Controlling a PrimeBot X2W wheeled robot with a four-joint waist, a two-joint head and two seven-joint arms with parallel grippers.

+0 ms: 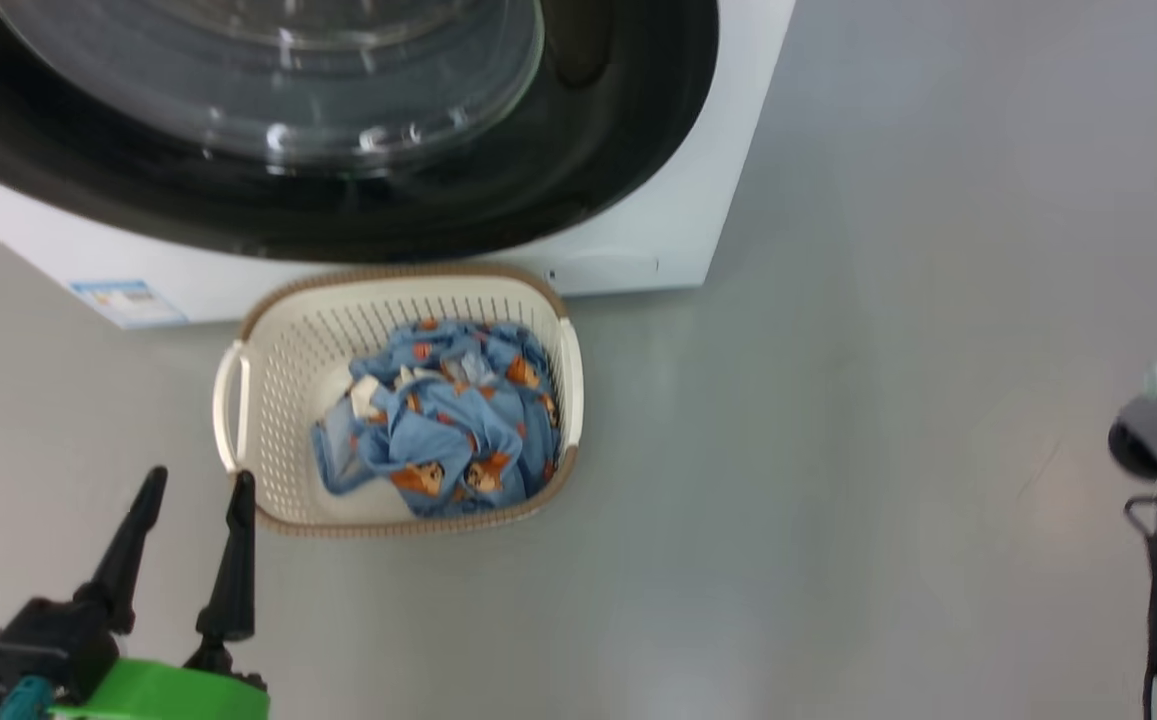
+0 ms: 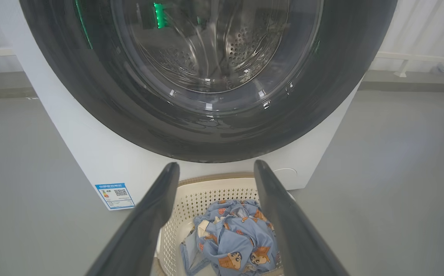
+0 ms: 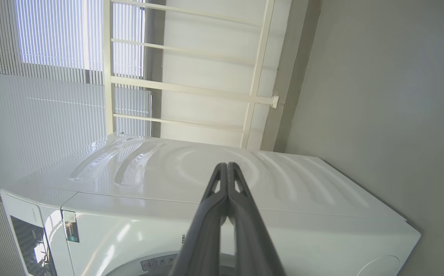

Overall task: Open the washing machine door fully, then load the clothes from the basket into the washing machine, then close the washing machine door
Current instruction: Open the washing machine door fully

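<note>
The washing machine door (image 2: 214,142) (shut, I judge) lies at twelve o'clock from the spread left gripper (image 2: 217,164), the nearer arm; the clothes (image 1: 448,420) sit in the basket (image 1: 288,350) between. The right gripper (image 3: 227,165) is pressed together.

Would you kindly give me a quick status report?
Left gripper open, empty, near basket. Right gripper shut, empty. Door closed; clothes in basket. Basket close beneath door.

Washing machine door (image 2: 214,142) is sitting shut; blue clothes (image 1: 438,420) are lying crumpled inside cream basket (image 1: 283,400) just before it.
</note>
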